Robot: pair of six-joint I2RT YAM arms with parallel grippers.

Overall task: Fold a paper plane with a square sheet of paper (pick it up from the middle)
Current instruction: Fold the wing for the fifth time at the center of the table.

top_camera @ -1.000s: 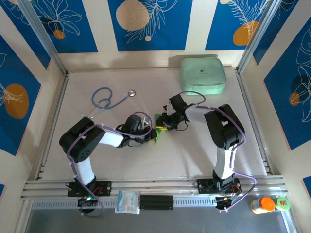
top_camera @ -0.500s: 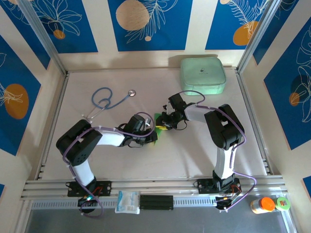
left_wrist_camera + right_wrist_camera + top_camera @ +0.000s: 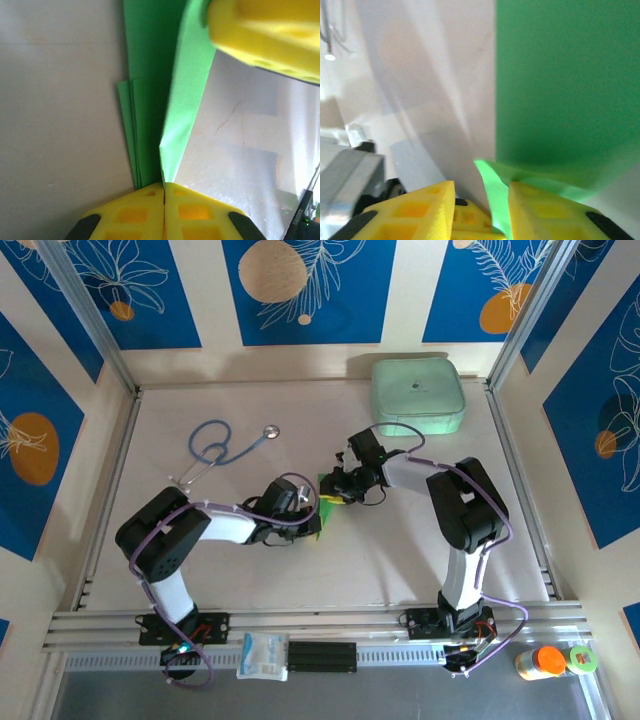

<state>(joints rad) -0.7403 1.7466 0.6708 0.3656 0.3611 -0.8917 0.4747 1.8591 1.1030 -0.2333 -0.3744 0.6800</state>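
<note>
The green paper [image 3: 324, 508] lies mid-table, folded into a narrow layered strip, between both grippers. In the left wrist view its stacked edges [image 3: 145, 100] rest on the table and one flap [image 3: 187, 100] stands up. My left gripper [image 3: 164, 186] is shut on the base of that flap. A yellow finger [image 3: 265, 35] of the right gripper hangs over the flap's far end. My right gripper [image 3: 480, 192] is open, and a raised corner [image 3: 495, 200] of the paper [image 3: 565, 85] leans against its right finger. From above, the left gripper [image 3: 306, 515] and right gripper [image 3: 340, 490] nearly meet.
A pale mint zip case [image 3: 417, 395] sits at the back right. A blue stethoscope [image 3: 222, 447] lies at the back left. A white packet [image 3: 264, 655] and an orange bottle [image 3: 545, 662] rest on the front rail. Aluminium frame rails [image 3: 520, 470] border the table.
The left arm's elbow has dropped slightly and its gripper has edged toward the front along the paper. The right gripper has risen a little. The paper stays in place.
</note>
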